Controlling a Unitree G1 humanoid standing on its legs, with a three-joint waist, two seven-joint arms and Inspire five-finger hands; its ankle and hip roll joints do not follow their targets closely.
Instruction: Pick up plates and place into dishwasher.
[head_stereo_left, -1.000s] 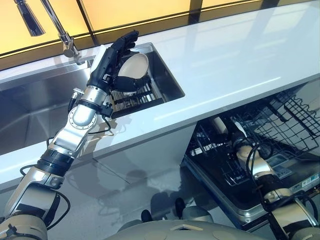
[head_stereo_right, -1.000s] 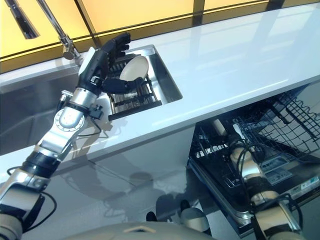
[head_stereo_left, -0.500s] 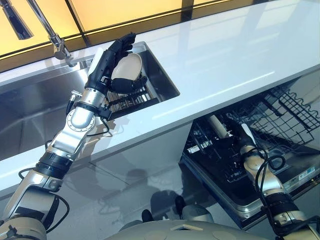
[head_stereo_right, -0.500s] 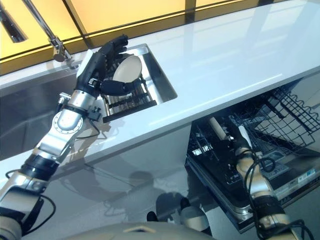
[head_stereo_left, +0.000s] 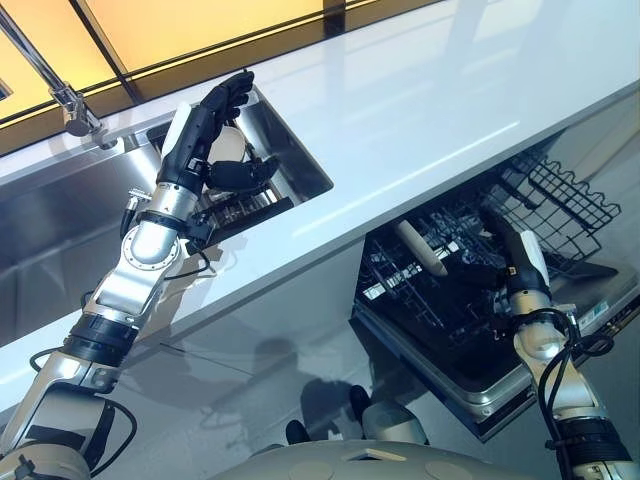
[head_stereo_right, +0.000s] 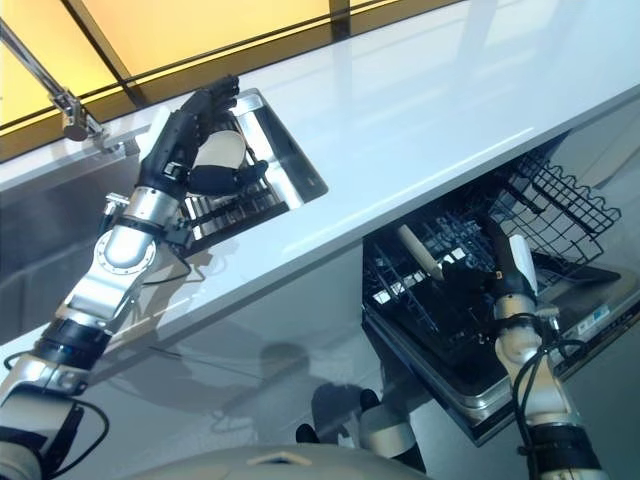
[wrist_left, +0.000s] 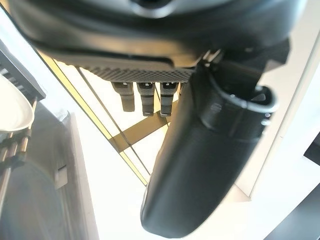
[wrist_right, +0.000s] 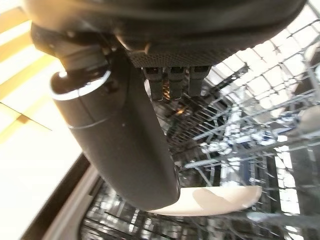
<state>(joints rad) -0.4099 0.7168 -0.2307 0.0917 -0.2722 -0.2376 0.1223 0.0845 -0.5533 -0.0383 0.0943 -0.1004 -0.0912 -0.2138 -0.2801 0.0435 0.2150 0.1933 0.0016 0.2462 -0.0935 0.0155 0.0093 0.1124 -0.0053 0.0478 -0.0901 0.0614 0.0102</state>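
Note:
A cream plate (head_stereo_left: 229, 148) stands on edge in the black dish rack (head_stereo_left: 240, 205) at the sink's right end. My left hand (head_stereo_left: 197, 125) is open around it: straight fingers rise behind it and the thumb reaches across its front. The left wrist view has the plate's edge (wrist_left: 12, 112) off to the side of the thumb (wrist_left: 200, 165). Another cream plate (head_stereo_left: 419, 250) leans in the dishwasher's lower rack (head_stereo_left: 420, 300). My right hand (head_stereo_left: 517, 258) is open and holds nothing, just right of that plate, fingers pointing up. In the right wrist view this plate (wrist_right: 220, 200) lies past the thumb (wrist_right: 125, 140).
A faucet (head_stereo_left: 62, 88) stands at the back left of the steel sink (head_stereo_left: 60, 225). The white counter (head_stereo_left: 430, 100) runs above the open dishwasher. Its upper wire basket (head_stereo_left: 562, 190) sticks out on the right, and the open door (head_stereo_left: 490, 395) lies low in front.
The camera has swung, shifting the whole picture left. My right hand has risen but is still in the lower rack, beside the plate there. My left hand stays at the sink plate.

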